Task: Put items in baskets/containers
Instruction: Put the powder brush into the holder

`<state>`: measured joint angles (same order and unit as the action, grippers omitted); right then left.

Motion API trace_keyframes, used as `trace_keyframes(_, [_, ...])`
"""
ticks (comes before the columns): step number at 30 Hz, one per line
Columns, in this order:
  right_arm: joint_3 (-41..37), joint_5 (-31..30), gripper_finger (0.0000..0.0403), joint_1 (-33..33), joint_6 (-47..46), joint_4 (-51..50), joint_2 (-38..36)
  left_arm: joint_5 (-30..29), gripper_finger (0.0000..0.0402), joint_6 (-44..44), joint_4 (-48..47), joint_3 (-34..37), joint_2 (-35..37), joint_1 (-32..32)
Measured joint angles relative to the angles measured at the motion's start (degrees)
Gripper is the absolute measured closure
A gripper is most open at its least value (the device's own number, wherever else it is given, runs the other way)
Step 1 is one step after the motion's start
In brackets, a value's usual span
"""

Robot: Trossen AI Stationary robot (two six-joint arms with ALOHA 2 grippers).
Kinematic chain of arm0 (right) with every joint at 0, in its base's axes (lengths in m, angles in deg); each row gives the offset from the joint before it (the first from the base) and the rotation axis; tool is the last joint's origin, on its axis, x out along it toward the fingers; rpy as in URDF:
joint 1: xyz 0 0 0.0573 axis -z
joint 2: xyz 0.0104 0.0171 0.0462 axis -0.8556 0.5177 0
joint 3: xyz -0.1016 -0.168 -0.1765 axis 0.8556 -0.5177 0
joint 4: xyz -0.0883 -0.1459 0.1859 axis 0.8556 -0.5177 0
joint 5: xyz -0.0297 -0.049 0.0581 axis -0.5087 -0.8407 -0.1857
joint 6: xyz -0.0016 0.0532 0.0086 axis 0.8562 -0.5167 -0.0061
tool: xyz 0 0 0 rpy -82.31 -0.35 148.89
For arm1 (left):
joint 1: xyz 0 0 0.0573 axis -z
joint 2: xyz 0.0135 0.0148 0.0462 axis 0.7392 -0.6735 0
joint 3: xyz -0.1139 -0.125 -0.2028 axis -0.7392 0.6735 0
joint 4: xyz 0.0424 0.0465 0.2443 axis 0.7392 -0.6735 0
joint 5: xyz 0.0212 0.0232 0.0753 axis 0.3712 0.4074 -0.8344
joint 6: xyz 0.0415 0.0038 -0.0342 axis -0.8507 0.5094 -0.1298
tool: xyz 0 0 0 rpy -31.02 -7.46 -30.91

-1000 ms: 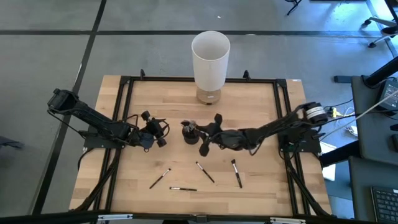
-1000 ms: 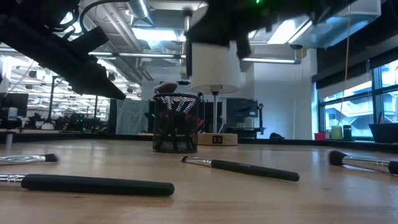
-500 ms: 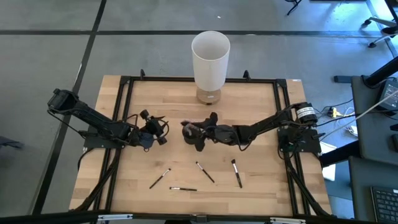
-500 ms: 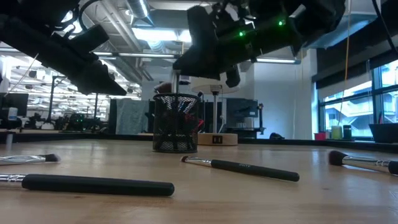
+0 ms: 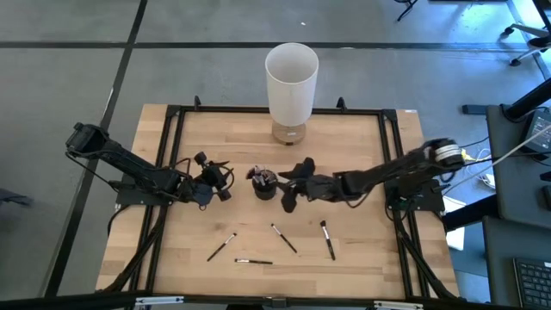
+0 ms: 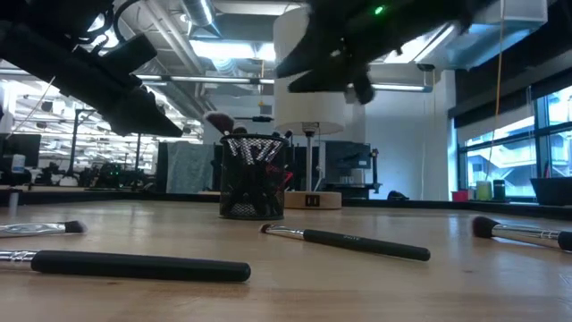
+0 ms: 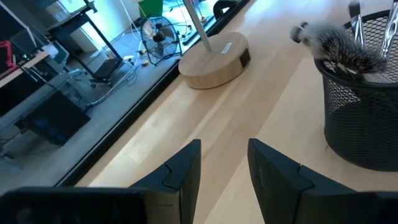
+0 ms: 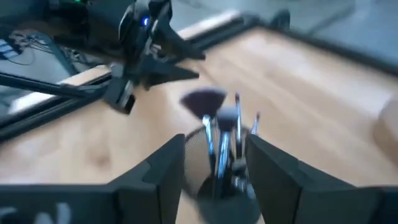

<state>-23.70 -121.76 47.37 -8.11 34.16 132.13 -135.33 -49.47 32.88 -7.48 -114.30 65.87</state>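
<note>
Brushes (image 5: 329, 239) lie near the cup (image 5: 264, 185); both arms' jaws released; no readable writing.

Grey concrete floor (image 5: 77, 52) spreads all around the pale wooden surface (image 5: 344, 138), dark seams crossing it. Across the room, strip lights (image 6: 210, 49) glow under exposed ceiling pipes, tall windows (image 6: 509, 152) brighten one side, and desks with monitors (image 6: 27, 148) line the far side. Office chairs (image 5: 525, 34) sit nearby.

Our right gripper (image 5: 294, 183) hangs mid-table, fingers (image 8: 166, 169) parted and empty. Our left gripper (image 5: 220, 181) waits opposite, fingers (image 7: 186, 172) apart.
</note>
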Motion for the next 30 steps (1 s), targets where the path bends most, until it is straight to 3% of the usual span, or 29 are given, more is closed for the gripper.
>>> trace_keyframes(4, [0.0, 5.2, 0.0243, -1.7, -9.8, -7.3, -4.6, 0.5, 0.0274, 0.8, 0.0, 0.0, 0.0, 0.0])
trace_keyframes(10, [0.1, 14.9, 0.0246, -3.9, -20.4, -15.6, -4.9, 0.3, 0.0274, 0.9, 0.1, 0.0, 0.0, 0.0])
trace_keyframes(19, [0.1, 18.7, 0.0246, -8.8, -36.3, -31.3, -3.3, 0.3, 0.0274, 1.0, 0.5, 0.0, 0.0, 0.0])
trace_keyframes(26, [0.5, 32.1, 0.0246, -9.0, -45.3, -40.0, -2.6, 0.2, 0.0274, 1.0, 0.5, 0.0, 0.0, 0.0])
trace_keyframes(30, [0.5, 36.6, 0.0246, -10.3, -51.4, -48.2, -1.2, -1.1, 0.0274, 0.2, 0.6, 0.0, 0.0, 0.0])
